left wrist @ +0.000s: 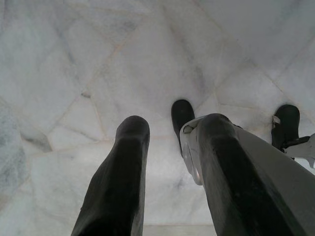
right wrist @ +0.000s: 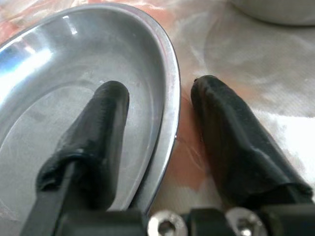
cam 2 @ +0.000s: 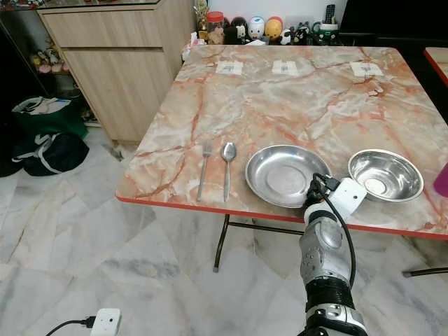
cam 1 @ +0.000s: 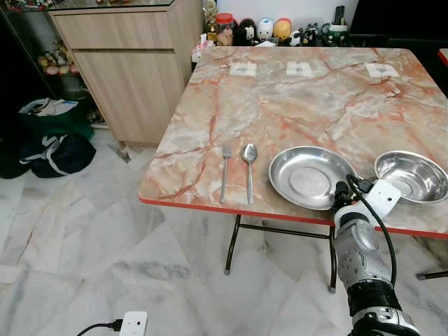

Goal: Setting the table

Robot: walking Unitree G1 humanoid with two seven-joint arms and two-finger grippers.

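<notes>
Plate (right wrist: 98,69) rim between right hand (right wrist: 160,105) fingers.

Glossy steel plate (cam 1: 308,176), polished marble table (cam 1: 315,105)

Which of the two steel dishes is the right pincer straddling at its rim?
The right pincer straddles the rim of the wide shallow plate next to the spoon, not the deeper bowl at the table's right end.
</notes>
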